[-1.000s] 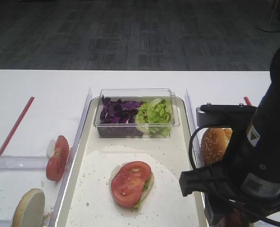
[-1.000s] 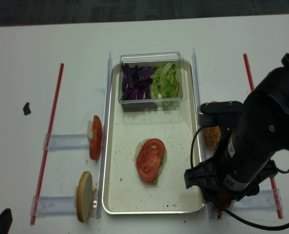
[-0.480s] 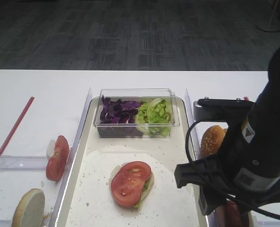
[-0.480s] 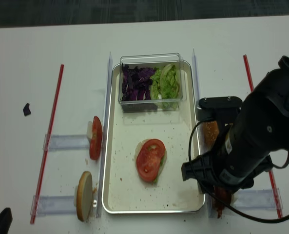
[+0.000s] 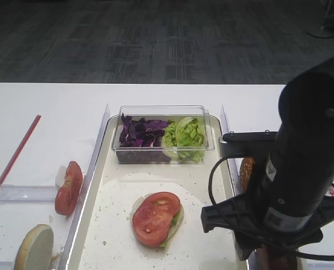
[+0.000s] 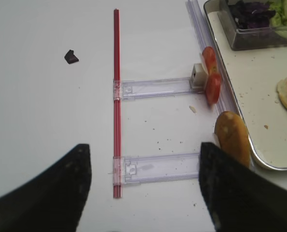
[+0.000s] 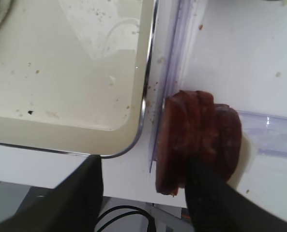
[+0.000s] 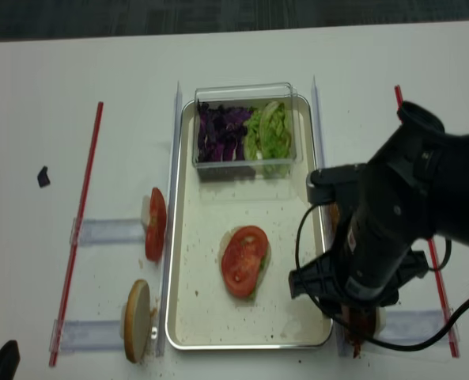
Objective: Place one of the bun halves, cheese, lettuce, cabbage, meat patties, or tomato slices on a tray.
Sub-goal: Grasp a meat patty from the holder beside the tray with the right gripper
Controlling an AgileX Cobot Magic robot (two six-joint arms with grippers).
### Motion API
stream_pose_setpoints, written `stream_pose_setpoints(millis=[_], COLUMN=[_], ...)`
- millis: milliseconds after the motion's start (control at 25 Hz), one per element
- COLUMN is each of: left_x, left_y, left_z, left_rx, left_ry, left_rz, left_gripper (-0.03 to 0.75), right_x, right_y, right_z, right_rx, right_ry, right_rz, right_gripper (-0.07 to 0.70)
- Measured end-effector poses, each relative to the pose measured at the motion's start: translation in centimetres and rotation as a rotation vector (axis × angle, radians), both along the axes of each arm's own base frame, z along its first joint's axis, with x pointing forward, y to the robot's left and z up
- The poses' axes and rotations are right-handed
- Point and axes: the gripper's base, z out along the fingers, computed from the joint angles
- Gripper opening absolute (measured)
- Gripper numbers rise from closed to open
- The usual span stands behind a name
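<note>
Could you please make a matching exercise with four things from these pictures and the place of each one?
Things:
1. cabbage
2. tomato slice
3. meat patties
4. bun half

Places:
A. standing on edge just outside the right rim of the tray
B. on top of the stack in the middle of the tray
C. in the clear tub, beside the lettuce
D. on edge outside the left rim of the tray

Pairs: 1-C, 2-B, 3-A, 4-D
</note>
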Motion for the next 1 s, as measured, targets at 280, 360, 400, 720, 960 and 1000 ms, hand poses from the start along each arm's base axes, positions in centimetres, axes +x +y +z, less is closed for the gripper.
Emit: stream_pose_setpoints(millis=[280, 360, 400, 720, 960, 1000], left_x=[0.00, 0.00, 0.00, 0.00, 0.00, 0.00], left_y=[0.00, 0.00, 0.00, 0.00, 0.00, 0.00], left_z=[0.00, 0.00, 0.00, 0.00, 0.00, 0.00], left_rx=[0.000, 0.000, 0.000, 0.000, 0.000, 0.000], left_ry=[0.000, 0.000, 0.000, 0.000, 0.000, 0.000], left_rz=[0.000, 0.000, 0.000, 0.000, 0.000, 0.000], left_gripper=[0.440, 0.439, 0.440, 0.440, 0.439, 0.440], right_x=[0.24, 0.26, 0.27, 0.36, 0.38, 0.38], right_y=[0.18, 0.20, 0.19, 0.08, 0.04, 0.04], right_z=[-0.59, -0.63, -0.63, -0.65, -0.65, -0.65], right_rx=[-0.012, -0.012, -0.013, -0.025, -0.029, -0.029], right_ry=[0.011, 0.011, 0.009, -0.001, -0.004, -0.004], right_rz=[0.000, 0.000, 0.001, 0.012, 0.016, 0.016], right_gripper=[0.397, 0.396, 0.393, 0.330, 0.282, 0.266])
